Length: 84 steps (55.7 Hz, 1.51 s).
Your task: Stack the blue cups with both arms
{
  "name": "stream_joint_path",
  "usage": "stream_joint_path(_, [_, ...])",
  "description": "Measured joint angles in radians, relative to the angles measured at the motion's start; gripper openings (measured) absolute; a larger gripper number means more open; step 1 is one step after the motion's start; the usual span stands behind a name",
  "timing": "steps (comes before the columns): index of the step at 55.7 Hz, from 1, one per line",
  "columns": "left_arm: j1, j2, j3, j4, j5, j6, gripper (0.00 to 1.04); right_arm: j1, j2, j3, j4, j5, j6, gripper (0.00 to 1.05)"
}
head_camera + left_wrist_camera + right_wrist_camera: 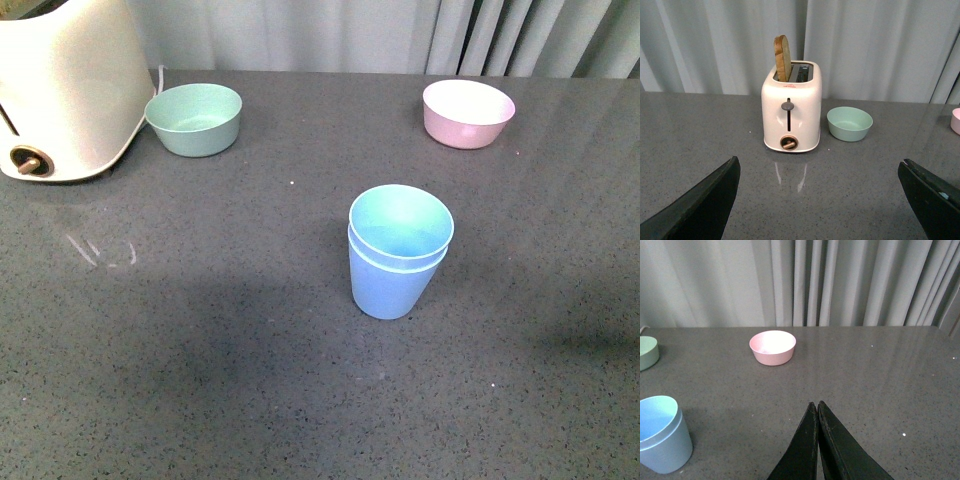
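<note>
Neither arm is showing in the front view, so only the wrist cameras are telling how the tools stand. The left gripper [820, 200] is standing wide open, its two dark fingers [705, 202] cut off at the frame's lower corners. The right gripper [818, 410] is closed with its fingers pressed together on nothing. The blue cups [398, 250] are sitting nested one inside the other, upright, near the middle of the grey table [200, 380]. The toaster [60, 90] is cropped at the far left of the front view; a slice of bread [783, 58] is sticking up from its slot. A green bowl [195, 118] is sitting just right of it, and a pink bowl [467, 112] is sitting far right. No readable writing is showing anywhere.
</note>
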Motion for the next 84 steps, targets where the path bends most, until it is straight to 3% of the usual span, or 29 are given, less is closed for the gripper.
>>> stream_joint_path(40, [0.000,0.000,0.000,0.000,0.000,0.000,0.96,0.000,-0.247,-0.016,-0.200,0.000,0.000,0.02])
stream_joint_path(48, [0.000,0.000,0.000,0.000,0.000,0.000,0.96,0.000,-0.398,-0.016,-0.369,0.000,0.000,0.02])
stream_joint_path(61, [0.000,0.000,0.000,0.000,0.000,0.000,0.96,0.000,-0.418,-0.016,-0.377,0.000,0.000,0.02])
stream_joint_path(80, [0.000,0.000,0.000,0.000,0.000,0.000,0.96,0.000,-0.419,-0.016,-0.377,0.000,0.000,0.56])
stream_joint_path(84, [0.000,0.000,0.000,0.000,0.000,0.000,0.96,0.000,-0.419,-0.016,-0.377,0.000,0.000,0.72])
